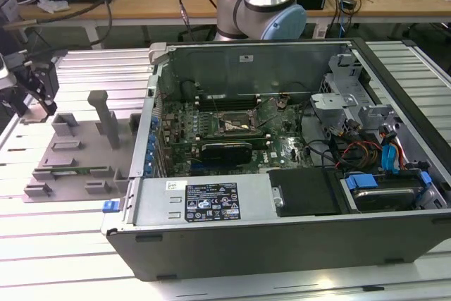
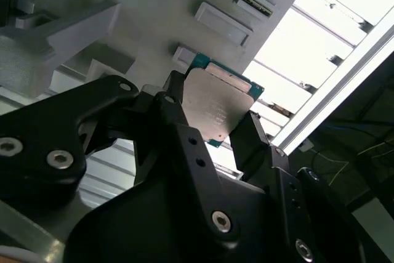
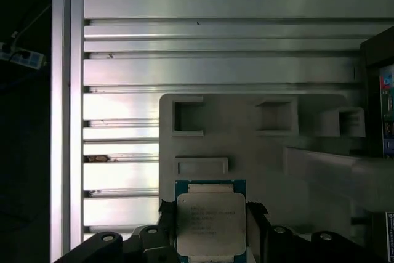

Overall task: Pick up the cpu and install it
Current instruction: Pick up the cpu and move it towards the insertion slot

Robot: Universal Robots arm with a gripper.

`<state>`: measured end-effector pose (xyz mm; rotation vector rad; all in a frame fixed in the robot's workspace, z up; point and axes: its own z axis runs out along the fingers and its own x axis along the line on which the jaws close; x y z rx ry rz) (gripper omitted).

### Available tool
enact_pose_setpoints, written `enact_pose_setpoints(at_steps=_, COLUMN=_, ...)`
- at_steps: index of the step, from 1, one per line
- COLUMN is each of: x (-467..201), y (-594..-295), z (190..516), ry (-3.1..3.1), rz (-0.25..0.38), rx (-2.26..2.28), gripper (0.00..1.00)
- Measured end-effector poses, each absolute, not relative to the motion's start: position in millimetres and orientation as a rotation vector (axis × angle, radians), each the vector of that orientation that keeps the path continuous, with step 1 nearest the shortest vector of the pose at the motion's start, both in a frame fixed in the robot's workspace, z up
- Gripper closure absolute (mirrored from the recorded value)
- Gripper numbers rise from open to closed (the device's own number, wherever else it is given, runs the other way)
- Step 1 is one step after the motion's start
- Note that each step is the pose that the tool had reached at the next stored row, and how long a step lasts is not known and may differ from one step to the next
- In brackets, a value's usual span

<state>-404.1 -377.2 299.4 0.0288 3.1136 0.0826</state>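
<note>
Cpu (image 3: 210, 223) clamped in your gripper (image 2: 215, 118) over the grey tray (image 1: 84, 139) — pickup looks done; the motherboard socket (image 1: 236, 126) demands square, level alignment.

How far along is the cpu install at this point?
Done: the pick. In both wrist views the hand is shut on the cpu by two opposite edges, held above the tray. In hand: the exterior view puts the hand over the tray, to the left of the open case. Left: the cpu is not yet in the socket inside the case.
</note>
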Motion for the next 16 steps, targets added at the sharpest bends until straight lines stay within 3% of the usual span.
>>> enact_pose_setpoints(at_steps=16, x=-404.0, y=-371.9, z=346.7, ry=3.114, rz=0.083, rx=0.029, gripper=0.45)
